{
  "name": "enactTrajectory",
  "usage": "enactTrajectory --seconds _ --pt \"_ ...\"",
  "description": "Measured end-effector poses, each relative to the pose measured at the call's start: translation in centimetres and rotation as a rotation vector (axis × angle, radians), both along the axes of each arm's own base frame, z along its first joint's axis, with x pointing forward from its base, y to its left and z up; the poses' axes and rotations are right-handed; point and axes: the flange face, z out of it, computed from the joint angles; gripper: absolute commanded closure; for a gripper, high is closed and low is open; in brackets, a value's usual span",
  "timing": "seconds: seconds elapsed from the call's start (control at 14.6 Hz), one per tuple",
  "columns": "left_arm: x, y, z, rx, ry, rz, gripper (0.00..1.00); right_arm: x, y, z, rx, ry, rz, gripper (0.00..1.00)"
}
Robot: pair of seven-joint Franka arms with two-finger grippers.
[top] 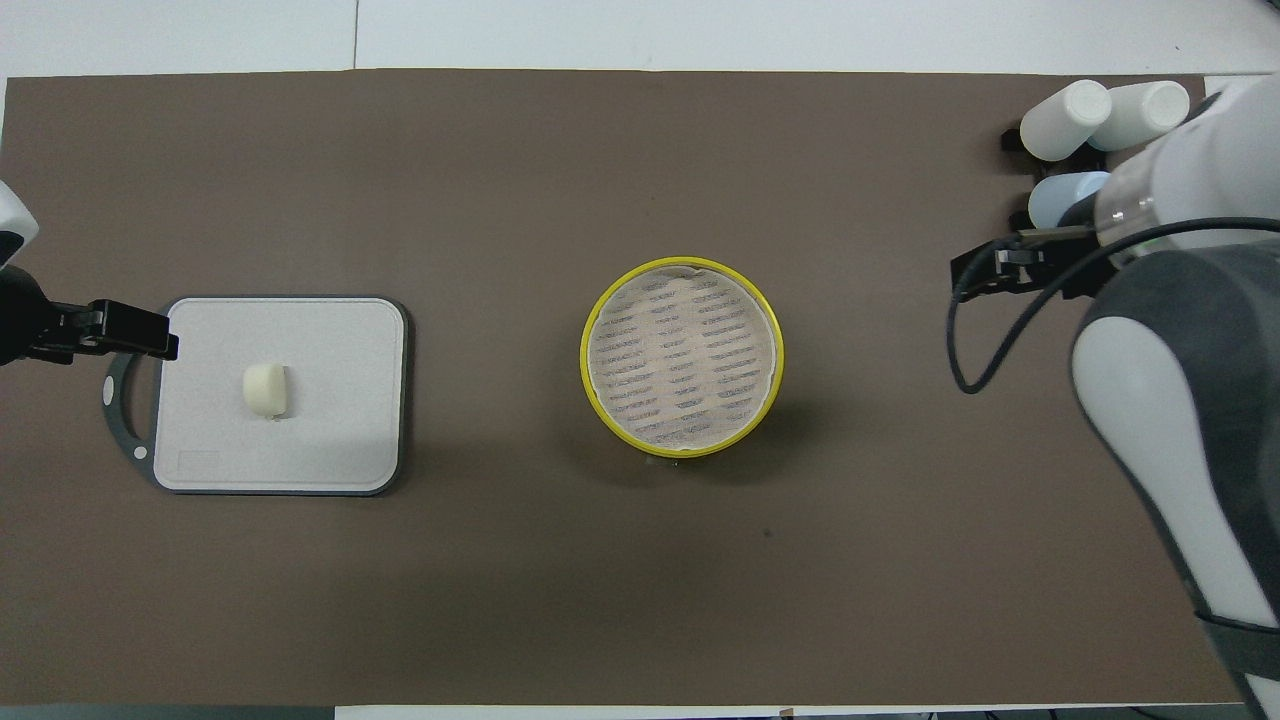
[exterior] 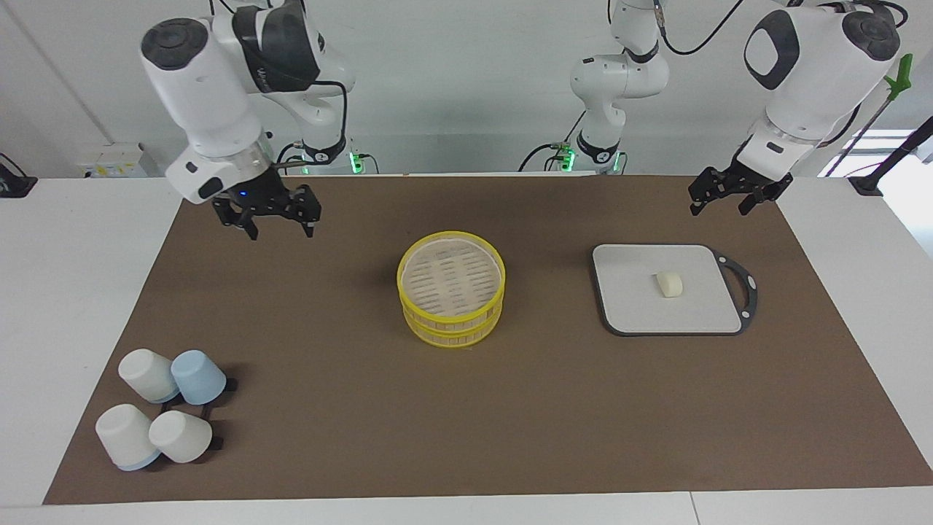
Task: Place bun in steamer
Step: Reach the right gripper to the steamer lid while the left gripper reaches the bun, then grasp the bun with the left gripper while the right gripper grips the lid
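The bun is a small cream-white lump lying on the grey tray, toward the left arm's end of the table. The steamer stands at the middle of the brown mat as two stacked yellow-rimmed tiers. Its slatted top shows and nothing lies on it. My left gripper hangs open and empty over the tray's handle end. My right gripper hangs open and empty over the mat toward the right arm's end. The overhead view shows the bun, the steamer, the left gripper and the right gripper.
The grey tray has a dark rim and a loop handle at its outer end. Several upturned white and pale blue cups stand at the mat's corner toward the right arm's end, farther from the robots; they also show in the overhead view.
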Motion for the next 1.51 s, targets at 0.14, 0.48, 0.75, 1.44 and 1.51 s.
enactTrajectory --seconds 0.14,0.48,0.75,1.44,1.51 --pt "-0.1 1.3 -2.6 0.000 0.006 0.025 0.00 0.2 5.8 -1.9 0.003 -0.005 -0.004 0.00" --pt "-0.2 3.0 -9.7 0.003 -0.004 0.061 0.00 0.1 19.5 -5.9 0.003 0.013 -0.065 0.00" --pt "-0.3 3.0 -16.0 0.007 -0.009 0.064 0.00 -0.2 27.9 -9.9 -0.016 0.023 -0.128 0.00" --pt "-0.2 2.1 -22.0 0.012 -0.023 0.072 0.01 -2.7 34.9 -14.0 -0.029 0.028 -0.115 0.09" --pt "-0.2 2.0 -22.4 0.012 -0.020 0.077 0.01 -2.9 35.1 -14.2 -0.032 0.031 -0.112 0.11"
